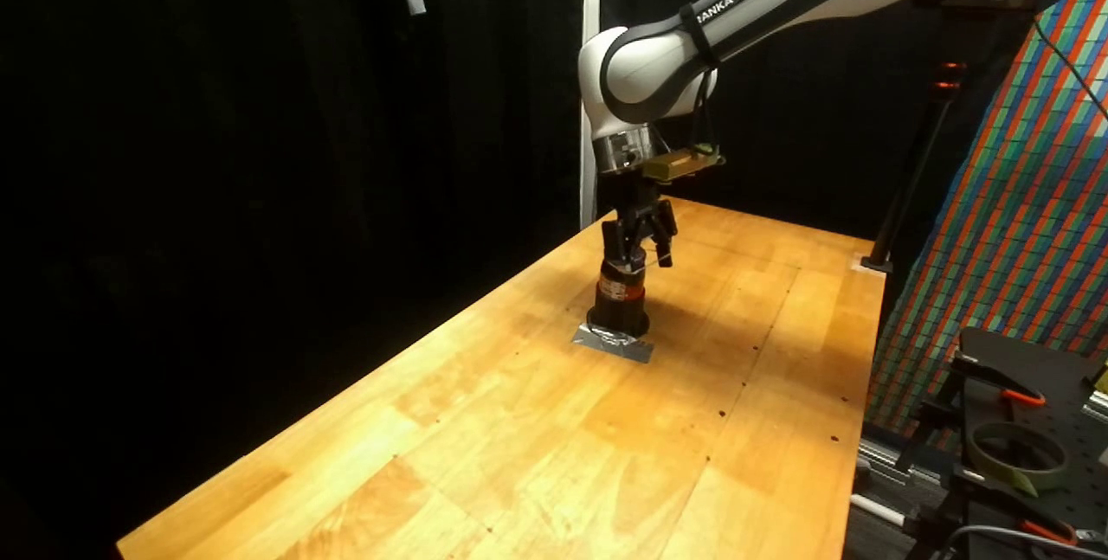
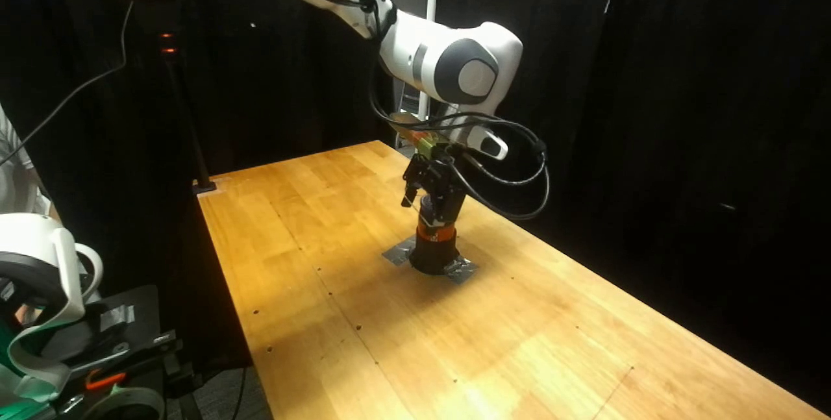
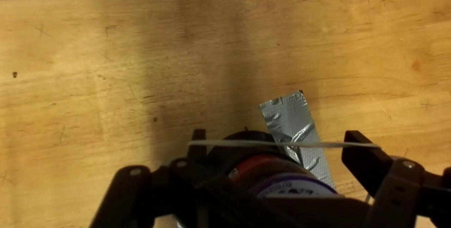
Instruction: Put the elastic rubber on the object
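The object [image 1: 621,293] is an upright dark cylinder with a reddish-orange band, and it shows in both exterior views [image 2: 434,252]. In the wrist view its pale, purple-ringed top [image 3: 292,185] is partly hidden by dark gripper parts. My gripper [image 3: 276,142] is open, pointing down at the object's top in both exterior views [image 1: 639,259]. The thin pale elastic rubber [image 3: 246,143] is stretched across both fingertips. One finger is close beside the object; the other stands apart from it. The far strand is mostly hidden, so I cannot tell whether the rubber surrounds the object.
Grey tape strips [image 3: 299,122] lie at the object's foot on the wooden table [image 1: 537,439]. Cables [image 2: 513,124] loop beside the wrist. A dark post [image 1: 909,170] stands at a table corner. A side stand with a tape roll [image 1: 1017,456] is beyond the table edge.
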Controlling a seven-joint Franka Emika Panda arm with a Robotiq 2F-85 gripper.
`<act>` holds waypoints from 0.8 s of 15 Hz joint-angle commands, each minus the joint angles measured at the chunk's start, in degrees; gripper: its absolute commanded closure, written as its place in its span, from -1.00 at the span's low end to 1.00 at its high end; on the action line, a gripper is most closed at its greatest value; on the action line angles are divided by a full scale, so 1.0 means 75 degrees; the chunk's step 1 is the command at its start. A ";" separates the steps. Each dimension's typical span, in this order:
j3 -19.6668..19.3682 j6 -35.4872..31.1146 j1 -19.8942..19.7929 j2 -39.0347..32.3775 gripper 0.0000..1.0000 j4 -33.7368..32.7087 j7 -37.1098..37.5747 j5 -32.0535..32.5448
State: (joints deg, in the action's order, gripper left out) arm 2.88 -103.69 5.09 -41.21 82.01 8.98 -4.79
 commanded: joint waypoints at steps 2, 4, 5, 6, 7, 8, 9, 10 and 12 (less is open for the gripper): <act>-0.0006 -0.0463 0.0002 0.0449 -0.48 0.0789 0.0009 -0.0146; -0.0044 -0.1067 0.0050 0.0684 -0.16 0.1251 0.0070 -0.0078; -0.0063 -0.1389 0.0083 0.0851 -0.01 0.1550 0.0113 -0.0039; -0.0067 -0.1647 0.0106 0.1015 0.13 0.1823 0.0107 -0.0007; -0.0094 -0.1918 0.0152 0.1216 0.30 0.2139 0.0114 0.0078; -0.0118 -0.2025 0.0194 0.1422 0.43 0.2431 0.0132 0.0173; -0.0130 -0.2194 0.0220 0.1641 0.61 0.2753 0.0153 0.0242; -0.0162 -0.2405 0.0255 0.1841 0.73 0.3069 0.0219 0.0329; -0.0178 -0.2908 0.0269 0.2220 0.82 0.3683 0.0353 0.0426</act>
State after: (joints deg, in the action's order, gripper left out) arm 2.42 -120.07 6.12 -31.38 99.95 9.62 -3.02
